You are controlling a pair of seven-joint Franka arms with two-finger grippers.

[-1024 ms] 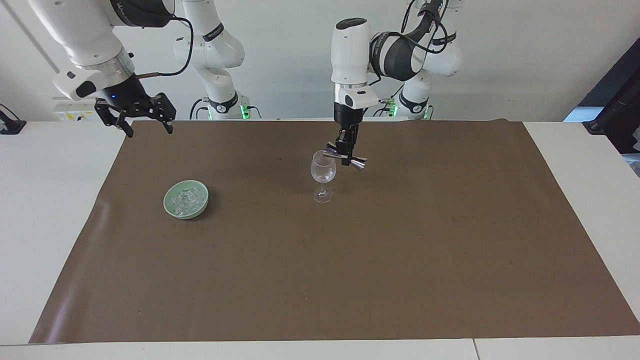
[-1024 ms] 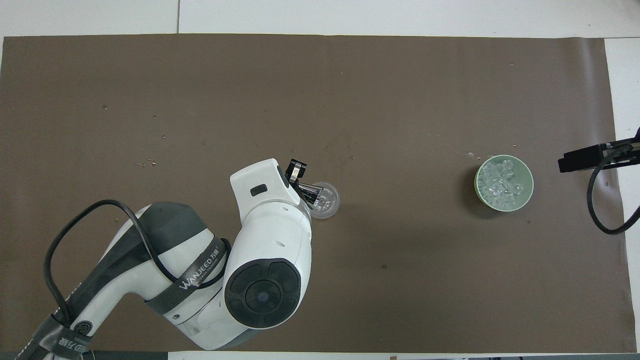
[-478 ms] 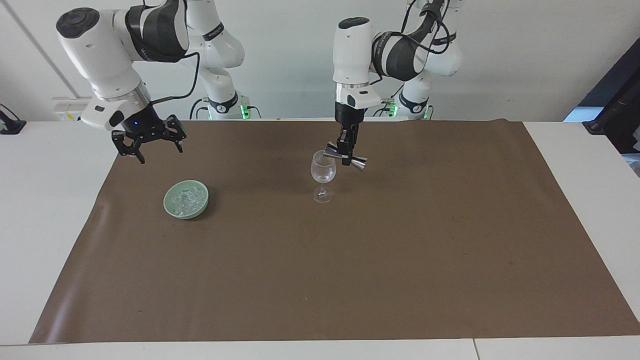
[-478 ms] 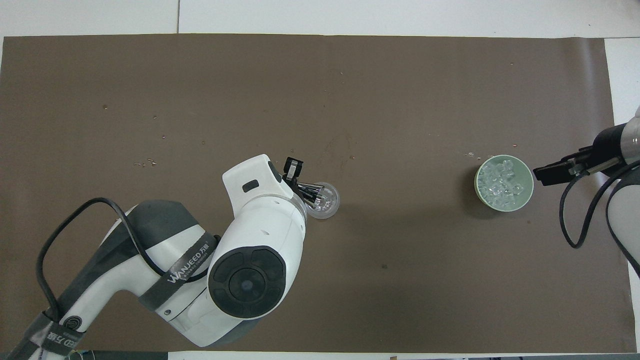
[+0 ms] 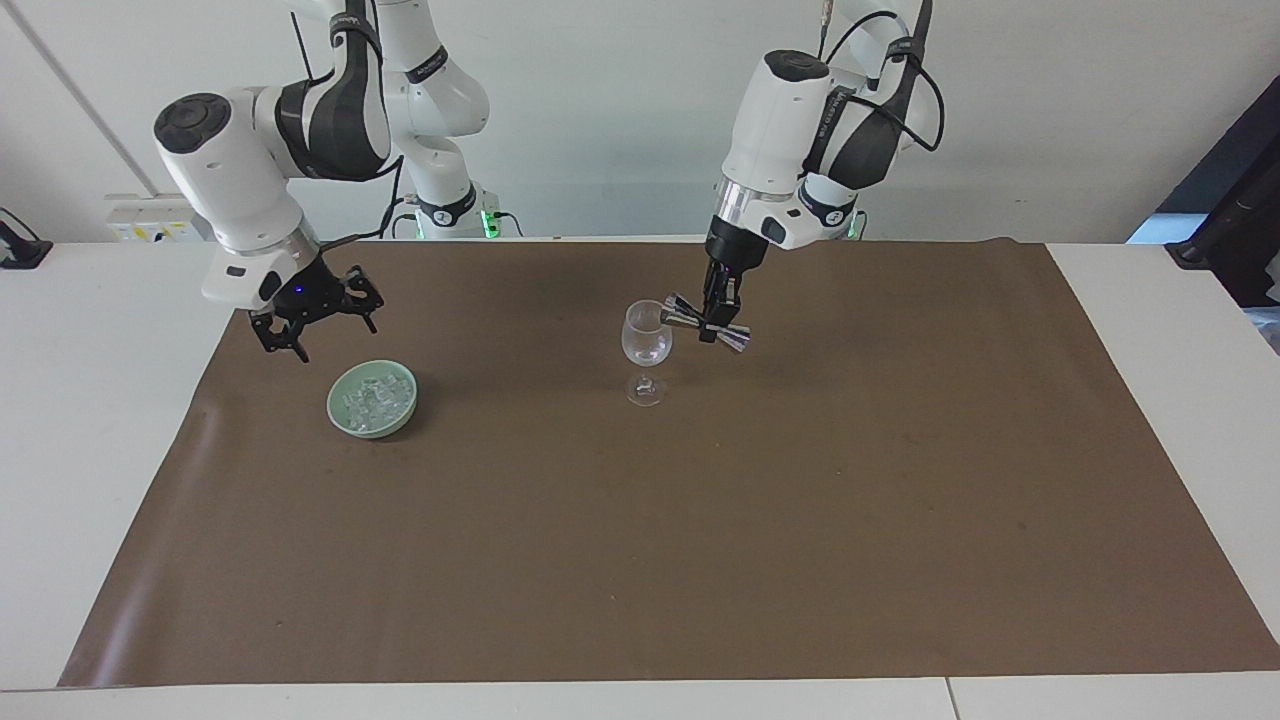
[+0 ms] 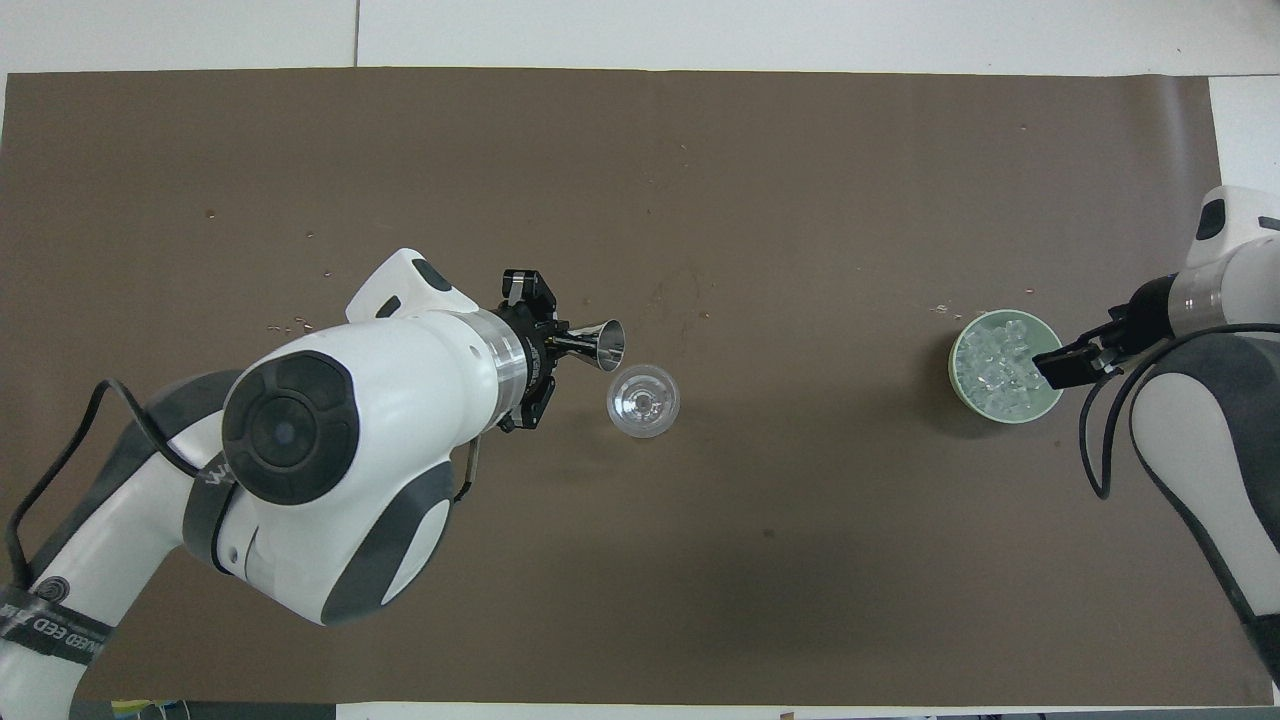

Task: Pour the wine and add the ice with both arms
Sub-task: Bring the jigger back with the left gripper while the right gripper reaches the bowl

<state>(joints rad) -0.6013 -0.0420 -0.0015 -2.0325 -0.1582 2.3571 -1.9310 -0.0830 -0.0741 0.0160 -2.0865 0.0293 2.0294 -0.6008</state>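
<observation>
Since the earlier frames the jigger, clamped in the left gripper, has been drawn off the wine glass and is held at the glass's 3 o'clock in the facing view. The right gripper, fingers spread and holding nothing, has been brought over the bowl of ice. Pouring is judged done; next, a descent onto one chunk is called for.

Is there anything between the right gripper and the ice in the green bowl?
Nothing visible. The right gripper, fingers open, hangs over the bowl's right edge in the overhead view, and the ice lies uncovered. The wine glass and the left gripper with its metal jigger stand well aside.
</observation>
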